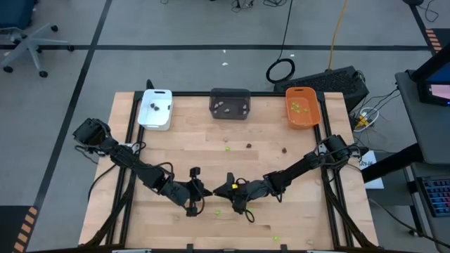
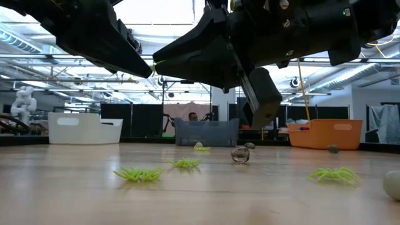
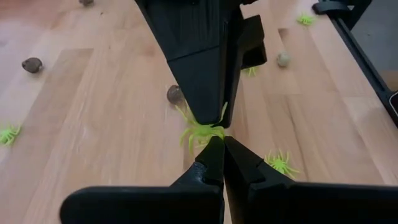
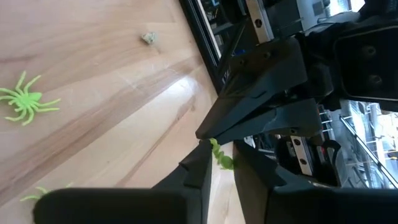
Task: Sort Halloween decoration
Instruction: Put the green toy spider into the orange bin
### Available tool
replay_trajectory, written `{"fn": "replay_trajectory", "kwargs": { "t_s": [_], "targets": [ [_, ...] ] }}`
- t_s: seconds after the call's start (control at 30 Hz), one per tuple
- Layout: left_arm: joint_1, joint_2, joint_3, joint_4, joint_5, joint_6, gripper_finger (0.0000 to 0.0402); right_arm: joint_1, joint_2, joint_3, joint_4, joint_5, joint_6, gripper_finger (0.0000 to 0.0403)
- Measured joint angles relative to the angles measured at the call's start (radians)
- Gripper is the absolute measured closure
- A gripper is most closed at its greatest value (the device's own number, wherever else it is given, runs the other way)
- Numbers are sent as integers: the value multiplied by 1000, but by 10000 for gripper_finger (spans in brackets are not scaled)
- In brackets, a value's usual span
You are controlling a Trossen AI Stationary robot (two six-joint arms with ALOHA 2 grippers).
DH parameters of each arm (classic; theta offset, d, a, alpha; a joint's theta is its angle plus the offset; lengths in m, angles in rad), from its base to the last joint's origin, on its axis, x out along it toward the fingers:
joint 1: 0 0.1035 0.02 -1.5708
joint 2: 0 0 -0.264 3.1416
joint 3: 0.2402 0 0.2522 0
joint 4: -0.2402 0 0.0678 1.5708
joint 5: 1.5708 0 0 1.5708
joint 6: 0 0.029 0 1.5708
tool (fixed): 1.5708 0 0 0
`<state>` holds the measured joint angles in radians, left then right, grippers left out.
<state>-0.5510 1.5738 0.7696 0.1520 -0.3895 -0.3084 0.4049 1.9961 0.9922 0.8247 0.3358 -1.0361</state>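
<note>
Lime green plastic spider (image 3: 202, 132) – thin splayed legs, hanging between both gripper tips above the wooden table (image 1: 176, 154)'s front middle; left gripper (image 3: 221, 142) jaws together pinching it, right gripper (image 4: 219, 157) jaws slightly apart around it; long axis unclear

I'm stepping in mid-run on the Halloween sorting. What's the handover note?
Left gripper: shut on a green spider, mid-table.
Right gripper: meets it at the same spider; grip unclear.
Done: some pieces lie in the white tray, grey tray and orange tray, the green ones in the orange.
Left: loose green spiders and dark pieces on the table; the held spider probably goes to orange.
</note>
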Motion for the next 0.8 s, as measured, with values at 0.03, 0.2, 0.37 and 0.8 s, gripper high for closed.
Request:
{"fn": "replay_trajectory", "kwargs": {
  "t_s": [0.03, 0.2, 0.37, 0.8],
  "targets": [
    [0, 0, 0, 0, 0, 0, 401, 0, 0, 0, 0, 0, 0, 356],
    [0, 0, 0, -1, 2, -1, 401, 0, 0, 0, -9, -1, 2, 388],
    [0, 0, 0, -1, 0, -1, 402, 0, 0, 0, -10, -1, 33, 397],
    [-35, -4, 0, -27, -107, -53, 280, 23, -21, 0, -19, 21, 185, 402]
  ]
}}
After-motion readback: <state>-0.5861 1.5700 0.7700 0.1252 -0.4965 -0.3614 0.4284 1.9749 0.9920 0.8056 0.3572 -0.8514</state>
